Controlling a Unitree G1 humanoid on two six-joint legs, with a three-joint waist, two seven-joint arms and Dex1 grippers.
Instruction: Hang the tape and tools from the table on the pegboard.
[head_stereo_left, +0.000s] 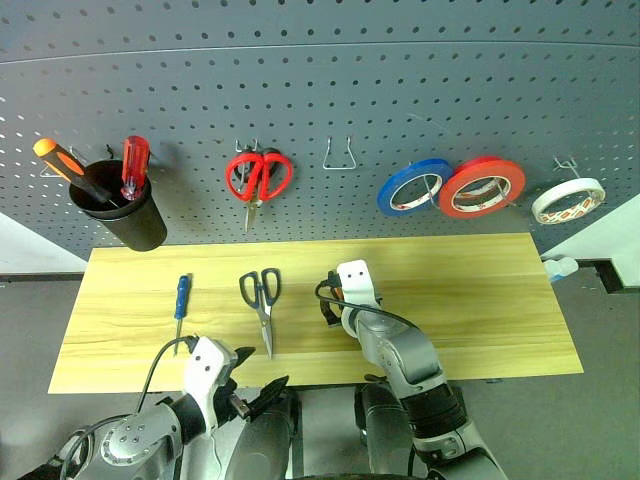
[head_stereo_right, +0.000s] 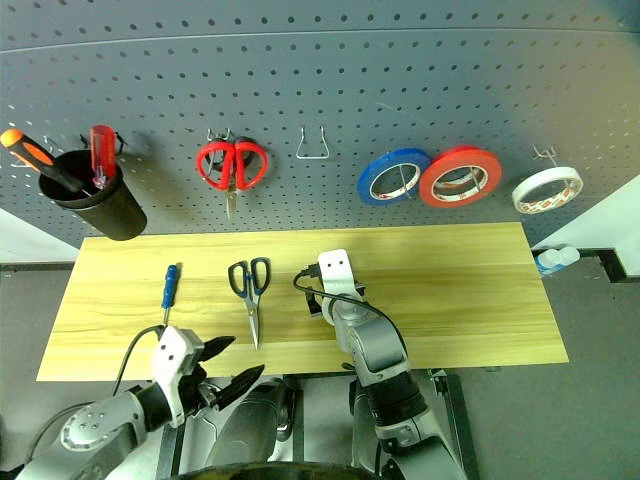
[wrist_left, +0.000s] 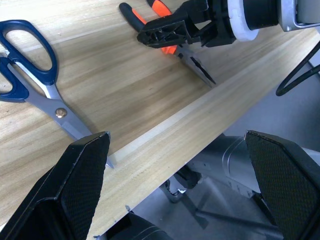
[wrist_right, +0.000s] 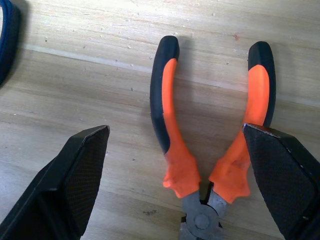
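Pliers (wrist_right: 200, 150) between open right jaws

On the counter (head_stereo_left: 480, 290) the scissors (head_stereo_left: 262, 303) lie centre, the screwdriver (head_stereo_left: 181, 303) at nine o'clock, the pliers (wrist_right: 200, 150) at three; the pegboard (head_stereo_left: 400, 90) stands at twelve.

bare table (head_stereo_left: 470, 300) right, scissors (head_stereo_left: 262, 300) left
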